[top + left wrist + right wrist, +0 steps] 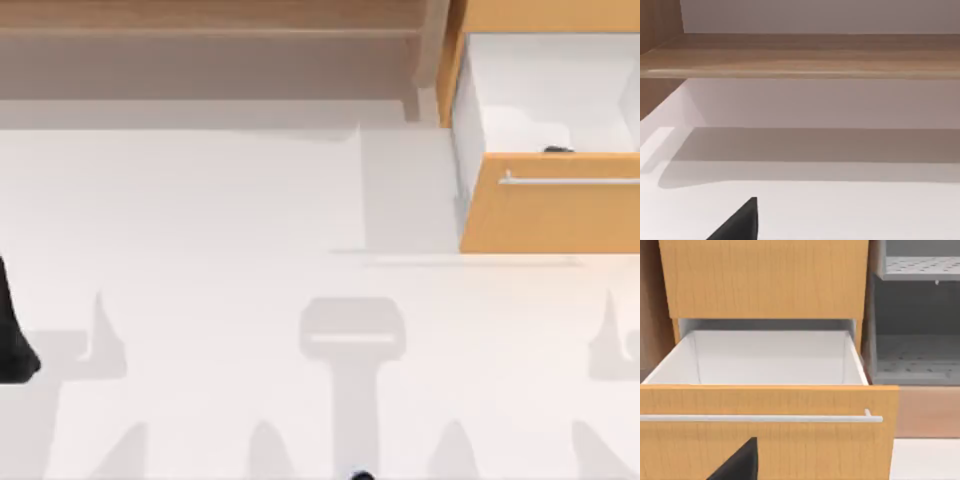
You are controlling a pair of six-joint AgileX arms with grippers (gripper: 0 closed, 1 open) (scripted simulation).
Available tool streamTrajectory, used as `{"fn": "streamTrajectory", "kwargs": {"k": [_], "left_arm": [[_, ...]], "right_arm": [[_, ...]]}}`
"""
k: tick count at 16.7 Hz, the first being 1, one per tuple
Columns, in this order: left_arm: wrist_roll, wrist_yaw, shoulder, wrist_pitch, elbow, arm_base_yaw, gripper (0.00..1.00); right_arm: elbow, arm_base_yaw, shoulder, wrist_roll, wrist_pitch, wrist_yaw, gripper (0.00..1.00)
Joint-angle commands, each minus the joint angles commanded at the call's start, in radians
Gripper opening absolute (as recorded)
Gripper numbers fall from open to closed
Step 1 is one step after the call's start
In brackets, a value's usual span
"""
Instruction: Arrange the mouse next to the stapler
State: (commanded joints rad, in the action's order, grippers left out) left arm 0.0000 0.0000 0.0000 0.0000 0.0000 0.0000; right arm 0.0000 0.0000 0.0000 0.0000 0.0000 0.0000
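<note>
A small dark rounded sliver, the mouse [557, 150], peeks up just behind the front panel of the open wooden drawer [550, 205] at the table's back right. The stapler is out of view. My left gripper [15, 345] is a black shape at the far left edge of the table, and one of its fingers [740, 224] shows over bare white table in the left wrist view. My right gripper [742, 460] faces the drawer front [765, 405] and its bar handle [760, 418]. The drawer's front panel hides the near part of its floor.
A long wooden shelf [210, 20] runs along the back of the white table [230, 230]. Grey perforated shelves [917, 315] stand beside the drawer cabinet. A small dark bit [362, 476] shows at the table's front edge.
</note>
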Motion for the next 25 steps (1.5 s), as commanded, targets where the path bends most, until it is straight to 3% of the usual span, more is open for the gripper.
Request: {"fn": "streamTrajectory", "kwargs": {"k": [5,9,25], "left_arm": [[0.000,0.000,0.000,0.000,0.000,0.000,1.00],[0.000,0.000,0.000,0.000,0.000,0.000,1.00],[0.000,0.000,0.000,0.000,0.000,0.000,1.00]], "right_arm": [[0.057,0.006,0.060,0.018,-0.047,-0.002,1.00],[0.271,0.032,0.288,0.073,-0.199,-0.010,1.00],[1.810,0.150,2.034,0.346,-1.027,0.010,1.00]]}}
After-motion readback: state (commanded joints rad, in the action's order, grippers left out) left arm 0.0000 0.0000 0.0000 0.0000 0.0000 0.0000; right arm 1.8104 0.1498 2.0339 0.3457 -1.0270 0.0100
